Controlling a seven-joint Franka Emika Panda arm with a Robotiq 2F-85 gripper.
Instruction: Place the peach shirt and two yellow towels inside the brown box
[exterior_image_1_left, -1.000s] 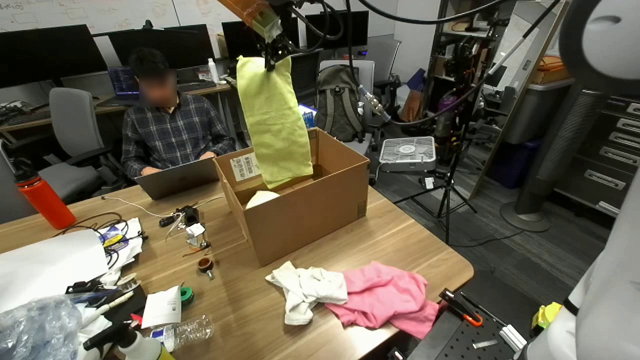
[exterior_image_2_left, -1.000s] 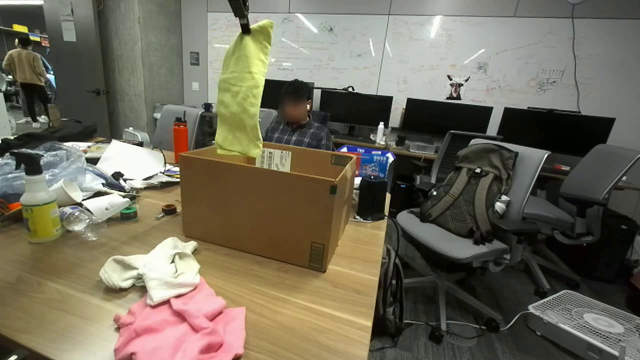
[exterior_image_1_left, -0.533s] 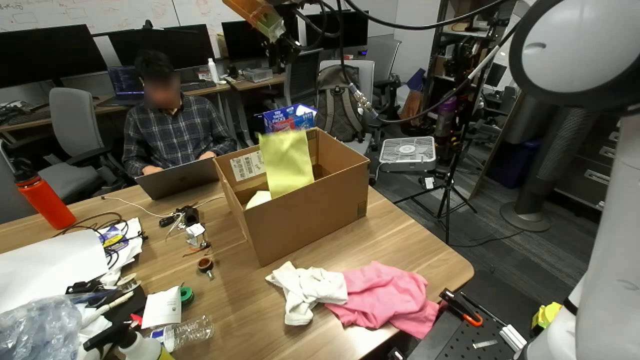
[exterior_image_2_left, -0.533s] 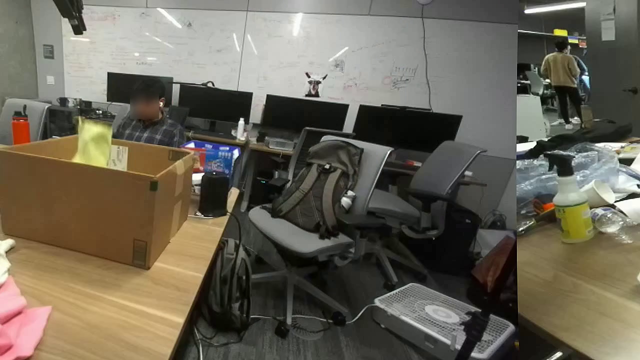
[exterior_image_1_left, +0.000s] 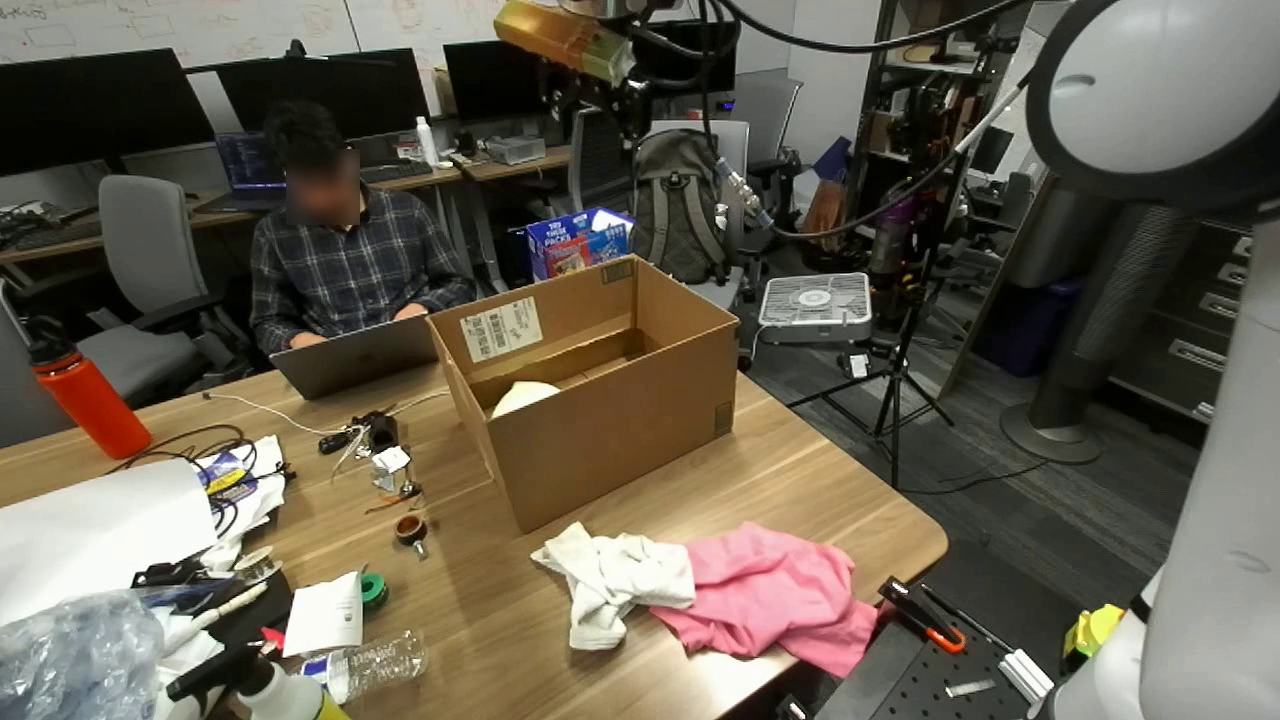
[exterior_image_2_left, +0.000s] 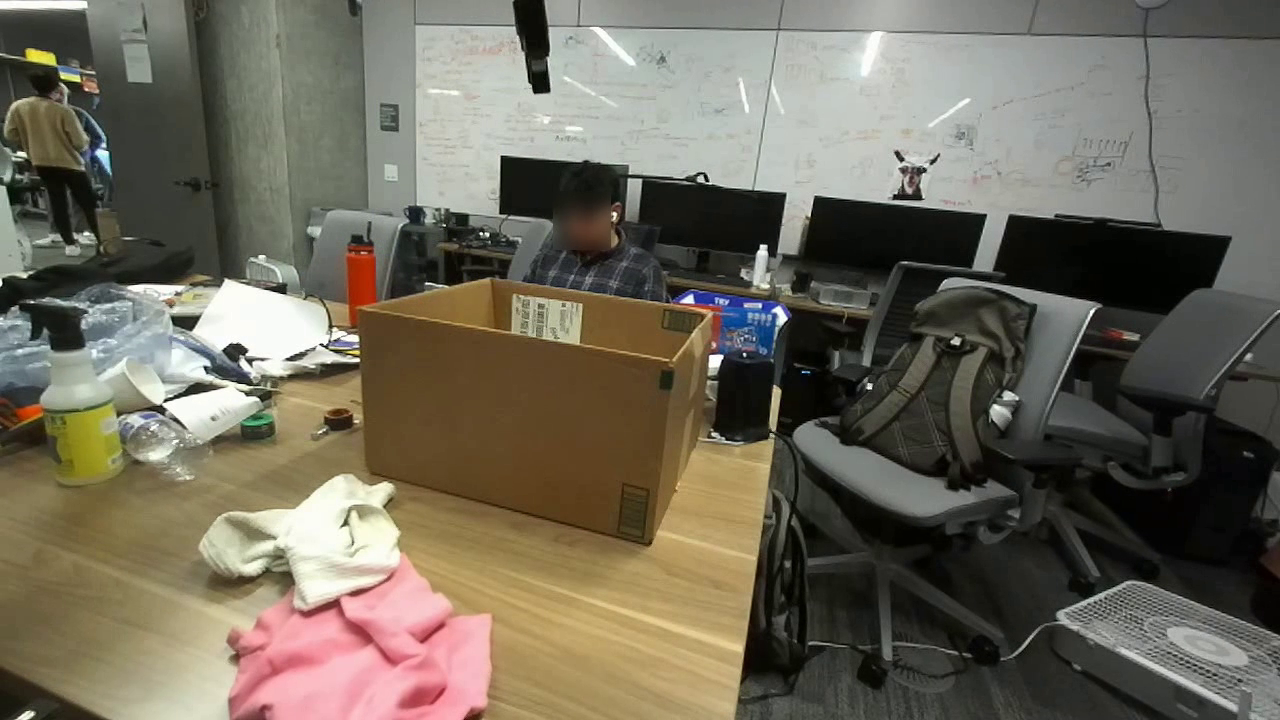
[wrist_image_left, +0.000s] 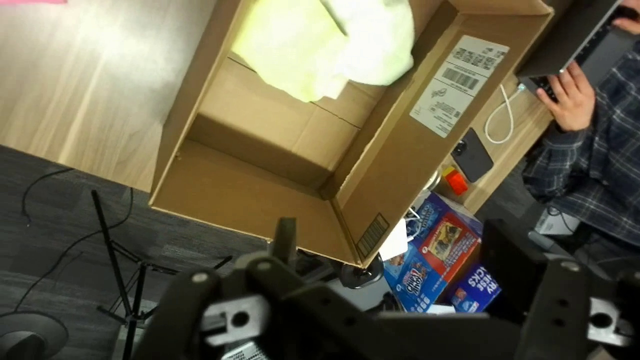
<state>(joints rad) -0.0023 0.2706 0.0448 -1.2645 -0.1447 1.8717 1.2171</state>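
Note:
The brown box (exterior_image_1_left: 620, 440) stands on the table in both exterior views, its top uncovered. Inside it, the wrist view shows a bright yellow towel (wrist_image_left: 290, 45) lying on the cardboard floor beside a paler, washed-out cloth (wrist_image_left: 380, 40). A cream bulge (exterior_image_1_left: 525, 396) shows over the near wall in an exterior view. Glare hides whether this pale cloth is the second yellow towel or the peach shirt, which I cannot make out for certain. High above the box's far end, my gripper (wrist_image_left: 395, 240) is open, fingers wide apart with nothing between them.
A whitish cloth (exterior_image_1_left: 630, 580) overlaps a bright pink cloth (exterior_image_1_left: 770, 595) at the table's near edge. A seated person works at a laptop (exterior_image_1_left: 355, 355) behind the box. A snack carton (wrist_image_left: 440, 245) sits close to the box; a spray bottle (exterior_image_2_left: 80, 400) is among clutter.
The yellow towel has been let go and has dropped into the box. My gripper has opened and moved sideways, away from the person's side. The whitish and pink cloths have not moved.

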